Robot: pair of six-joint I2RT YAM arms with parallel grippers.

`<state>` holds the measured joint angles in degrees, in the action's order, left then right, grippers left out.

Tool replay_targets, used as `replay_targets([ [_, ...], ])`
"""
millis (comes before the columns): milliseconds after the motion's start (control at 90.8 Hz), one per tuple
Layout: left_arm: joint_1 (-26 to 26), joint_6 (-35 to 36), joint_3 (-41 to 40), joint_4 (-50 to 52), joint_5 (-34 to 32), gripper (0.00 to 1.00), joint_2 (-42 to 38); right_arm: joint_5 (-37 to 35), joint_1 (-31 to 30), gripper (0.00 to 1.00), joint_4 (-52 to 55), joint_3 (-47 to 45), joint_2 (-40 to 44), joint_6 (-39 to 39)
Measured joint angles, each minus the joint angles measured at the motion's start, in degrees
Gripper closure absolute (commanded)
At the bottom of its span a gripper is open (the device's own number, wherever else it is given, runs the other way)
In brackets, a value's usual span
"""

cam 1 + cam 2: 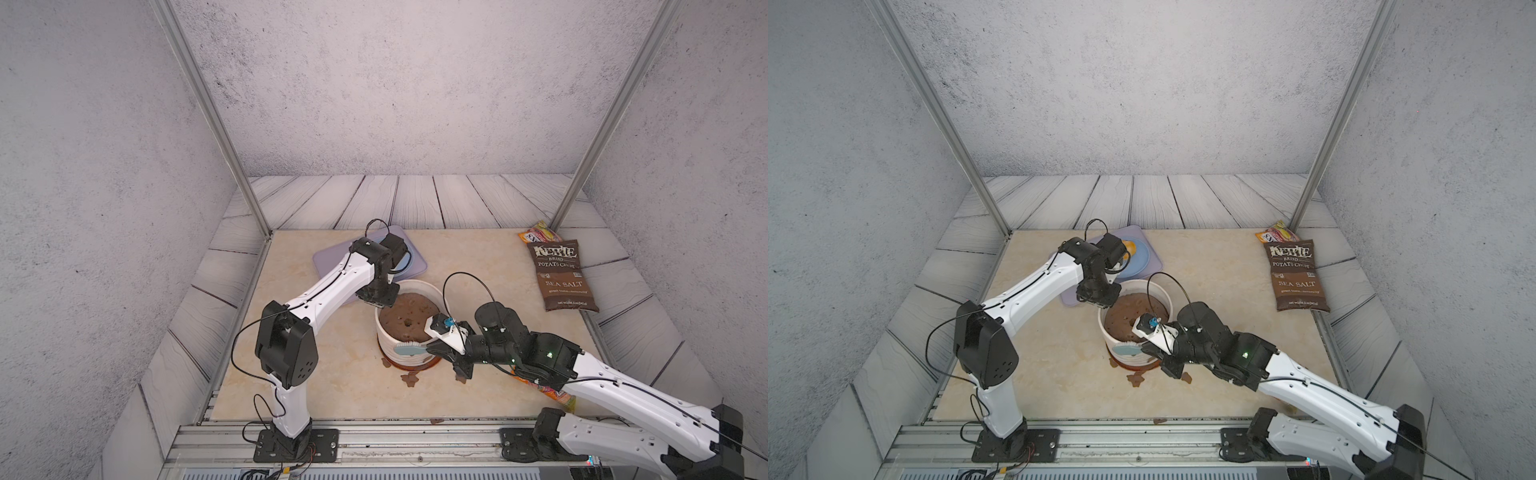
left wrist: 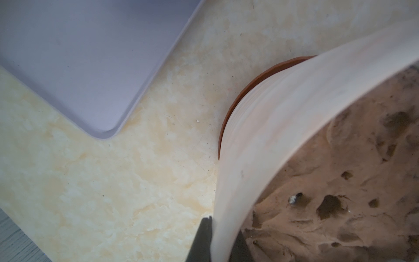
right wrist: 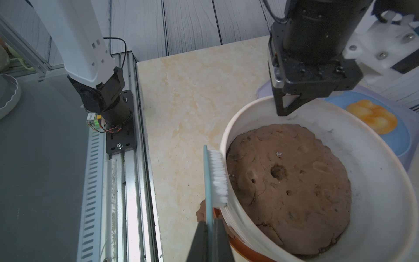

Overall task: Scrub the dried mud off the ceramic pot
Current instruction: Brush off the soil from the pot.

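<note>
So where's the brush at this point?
In a top view the brush sits against the ceramic pot's near outer wall, just under the rim, bristles toward the pot, clamped in the right gripper.

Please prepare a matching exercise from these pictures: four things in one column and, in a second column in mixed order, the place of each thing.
1. brush
2. ceramic pot
3. chip bag
4. blue plate

A. on the lavender tray
B. standing on the brown saucer
C. held in the right gripper
D. flat on the table, far from the pot

Pairs: 1-C, 2-B, 3-D, 4-A.
</note>
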<state>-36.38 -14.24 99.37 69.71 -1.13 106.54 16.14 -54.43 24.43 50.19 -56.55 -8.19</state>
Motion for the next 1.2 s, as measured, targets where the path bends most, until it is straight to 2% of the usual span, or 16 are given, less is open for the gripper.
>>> replay_targets([
  [319, 0.04, 0.11, -0.33, -0.35, 0.31, 1.00, -0.24, 3.17, 5.01, 1.00, -0.79, -2.34, -0.92, -2.10],
  [771, 0.07, 0.33, -0.33, -0.37, 0.31, 1.00, -0.33, 4.26, 6.27, 1.00, -1.07, -10.84, 3.69, 0.57],
  [881, 0.07, 0.87, -0.31, -0.50, 0.28, 1.00, -0.33, 4.07, 3.93, 1.00, -1.09, -11.69, 3.80, 1.97],
  [1101, 0.04, 3.45, -0.09, -0.81, -0.07, 1.00, -0.26, 3.34, -4.59, 1.00, -2.25, -12.68, 4.63, 5.79],
  [1200, 0.00, 5.11, 0.15, -0.96, -0.15, 1.00, -0.07, 3.48, -5.64, 1.00, -2.91, -12.17, 4.24, 6.73],
])
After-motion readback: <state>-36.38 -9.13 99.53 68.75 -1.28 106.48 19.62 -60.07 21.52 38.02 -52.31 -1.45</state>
